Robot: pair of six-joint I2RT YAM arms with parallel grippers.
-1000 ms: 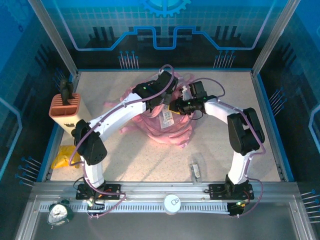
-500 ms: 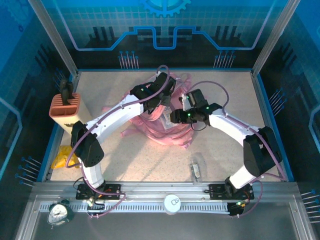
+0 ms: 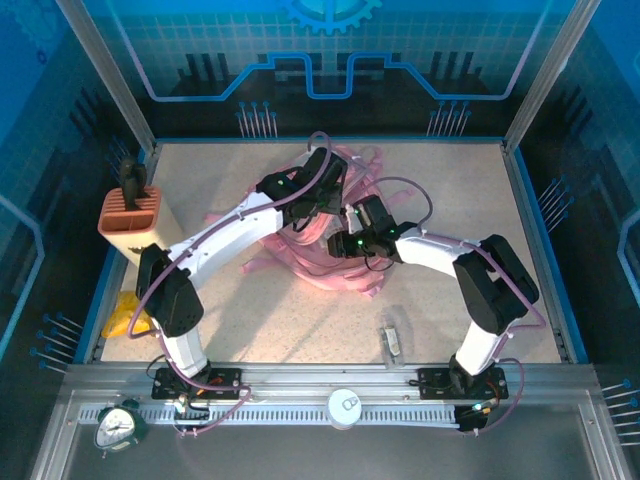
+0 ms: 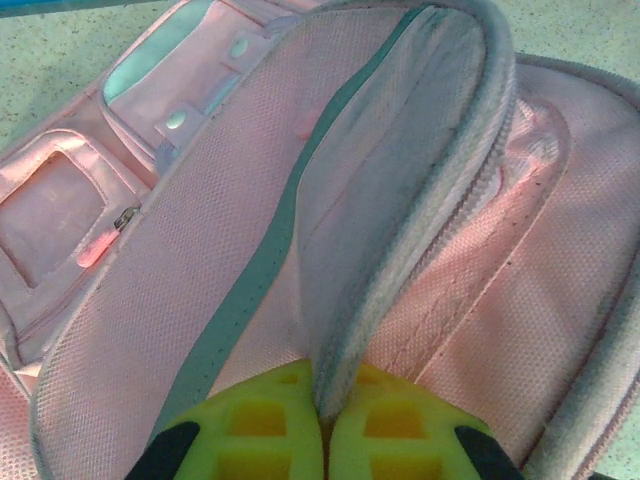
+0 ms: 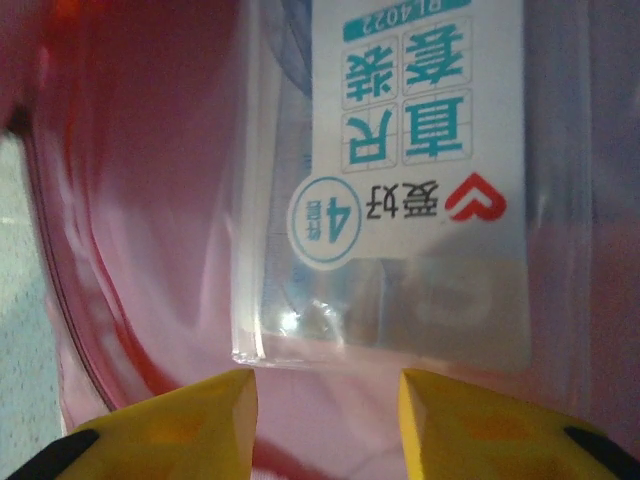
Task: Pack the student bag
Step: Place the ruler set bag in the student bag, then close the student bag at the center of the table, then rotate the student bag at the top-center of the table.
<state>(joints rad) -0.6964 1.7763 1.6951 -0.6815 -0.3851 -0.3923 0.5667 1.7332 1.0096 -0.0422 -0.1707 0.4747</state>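
From where I stand, the student bag lies mid-desk, and both arms meet over its mouth. The left tool is clenched on the zip-edged flap and holds it upright, so the opening gapes towards the right arm. The right tool is inside the pink lining with its fingers spread and nothing between them. A clear packet with a teal-and-white label lies straight ahead, its near edge just beyond the tips and its long axis running away from them. I judge the right arm far the nearer to it. Any push or withdrawal must run along that line, through the gap the left tool props open.
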